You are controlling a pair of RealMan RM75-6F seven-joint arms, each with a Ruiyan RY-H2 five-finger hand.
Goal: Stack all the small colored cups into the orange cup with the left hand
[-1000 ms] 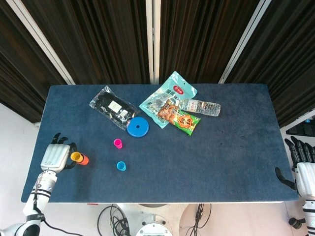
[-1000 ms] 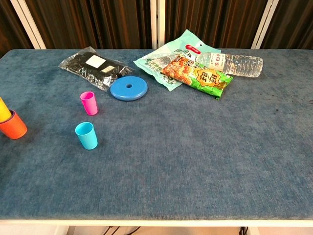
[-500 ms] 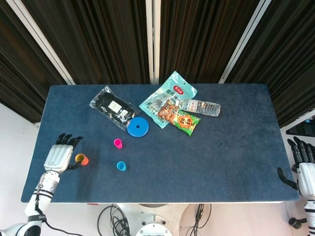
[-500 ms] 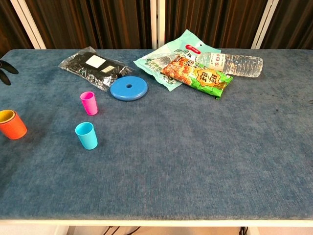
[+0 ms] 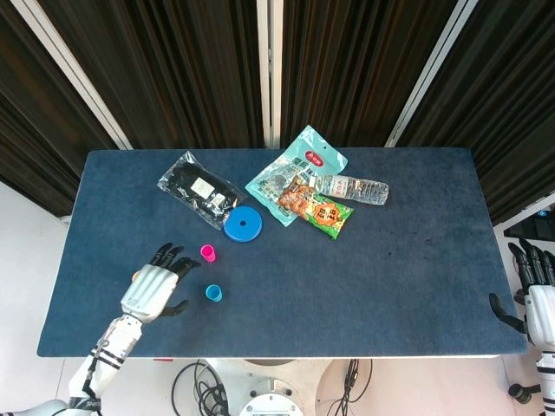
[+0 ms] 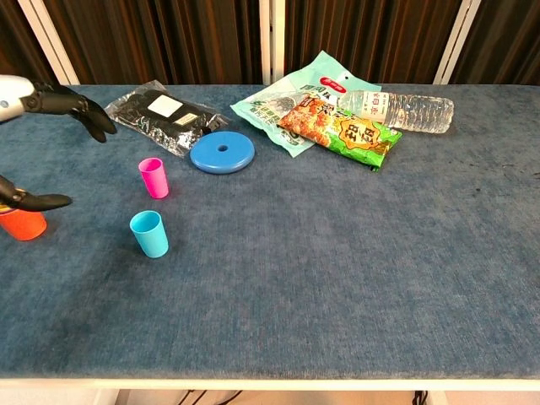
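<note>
Overhead, the left hand (image 5: pixel 154 290) hovered with fingers spread and nothing held, hiding the orange cup (image 6: pixel 21 224), which only the chest view showed at the bench's (image 5: pixel 416 269) near left. The pink cup (image 5: pixel 208 253) and blue cup (image 5: pixel 213 293) stood upright just right of it. Writing on the snack packets (image 6: pixel 337 126) was unreadable; the right hand (image 5: pixel 539 299) rested off the bench's right edge, fingers apart.

Blue-clothed table (image 5: pixel 416 286) before dark slatted wall (image 5: pixel 173 69) (white uprights).
</note>
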